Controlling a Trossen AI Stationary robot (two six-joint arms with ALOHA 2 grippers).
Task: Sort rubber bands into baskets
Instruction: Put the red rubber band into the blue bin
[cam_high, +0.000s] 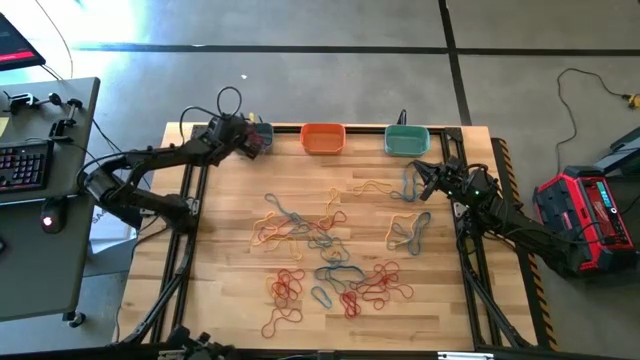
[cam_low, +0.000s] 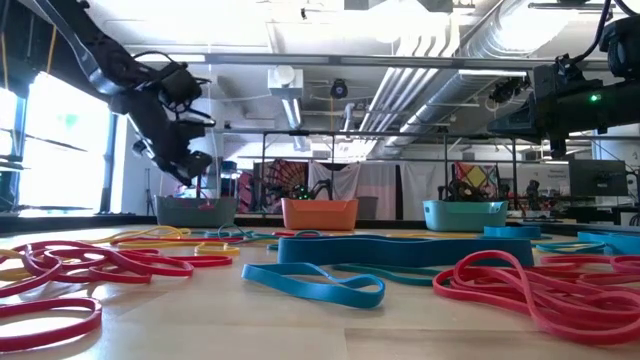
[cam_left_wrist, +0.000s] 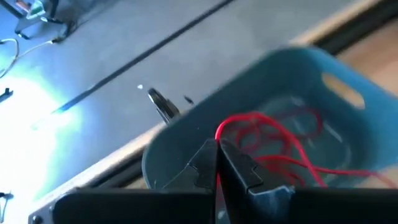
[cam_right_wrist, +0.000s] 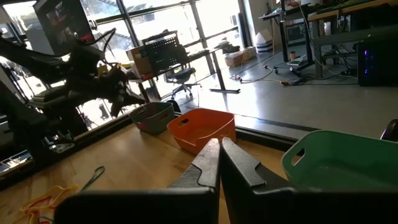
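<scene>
The left tool (cam_left_wrist: 217, 163) hangs over the grey-blue basket (cam_left_wrist: 348, 134) at the far left of the counter (cam_high: 230, 300). Its two fingers are pressed together, and a red rubber band (cam_left_wrist: 258, 127) sits right at their tips. I cannot tell if they pinch it. More of the red band lies inside that basket.

The right tool (cam_right_wrist: 220, 163) is up over the far right of the counter, near the teal-green basket (cam_high: 407, 140). Its fingers are pressed together too, with nothing between them.

The orange basket (cam_high: 322, 138) stands between the other two along the far edge.

Many rubber bands lie loose in the middle of the counter. The red ones (cam_high: 372, 286) are mostly on the near side, and the yellow ones (cam_high: 270, 232) and blue ones (cam_high: 338, 271) are mixed around them.
</scene>
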